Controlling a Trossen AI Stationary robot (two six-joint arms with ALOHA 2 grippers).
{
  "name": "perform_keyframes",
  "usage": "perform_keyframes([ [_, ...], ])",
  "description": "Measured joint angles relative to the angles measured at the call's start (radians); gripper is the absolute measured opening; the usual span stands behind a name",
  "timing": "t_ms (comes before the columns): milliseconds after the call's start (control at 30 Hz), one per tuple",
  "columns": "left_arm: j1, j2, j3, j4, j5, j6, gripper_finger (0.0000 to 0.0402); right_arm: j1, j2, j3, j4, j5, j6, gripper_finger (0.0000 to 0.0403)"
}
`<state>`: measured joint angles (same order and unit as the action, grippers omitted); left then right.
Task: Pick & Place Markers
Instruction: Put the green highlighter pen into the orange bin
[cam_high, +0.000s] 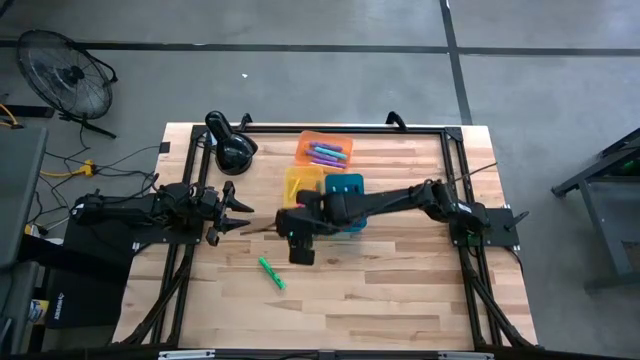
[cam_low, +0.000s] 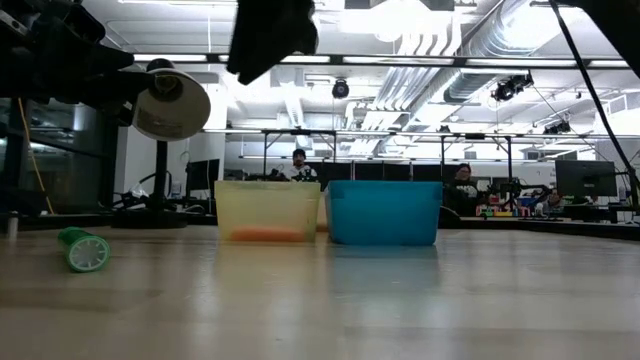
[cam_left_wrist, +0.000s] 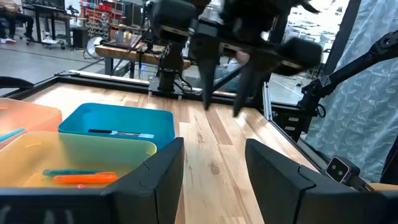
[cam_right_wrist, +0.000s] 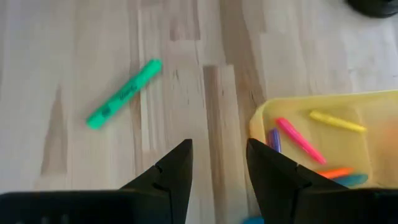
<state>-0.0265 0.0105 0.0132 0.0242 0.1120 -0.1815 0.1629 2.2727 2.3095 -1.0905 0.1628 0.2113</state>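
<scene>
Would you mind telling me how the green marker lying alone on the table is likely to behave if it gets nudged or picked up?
The green marker looks round-bodied and lies flat on bare wood, so a sideways nudge would probably roll it. It seems stiff and light, being a short, thin capped pen. Its smooth plastic may slip unless gripped across the barrel.

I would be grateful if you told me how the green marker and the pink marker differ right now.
The green capped marker lies alone on the bare wooden table; the pink capped marker lies inside the yellow translucent plastic tray. The green one has no neighbours; the pink one lies among yellow, orange and purple markers. Both are slim pens lying flat.
</scene>
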Motion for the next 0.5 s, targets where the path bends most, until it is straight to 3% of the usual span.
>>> perform_keyframes([
  [133,0.0,0.0,0.0,0.0,0.0,0.0,0.017,0.04,0.031,0.0,0.022,0.059,0.107,0.0139],
  [500,0.0,0.0,0.0,0.0,-0.002,0.0,0.017,0.115,0.13,-0.002,0.18,0.068,0.269,0.0139],
])
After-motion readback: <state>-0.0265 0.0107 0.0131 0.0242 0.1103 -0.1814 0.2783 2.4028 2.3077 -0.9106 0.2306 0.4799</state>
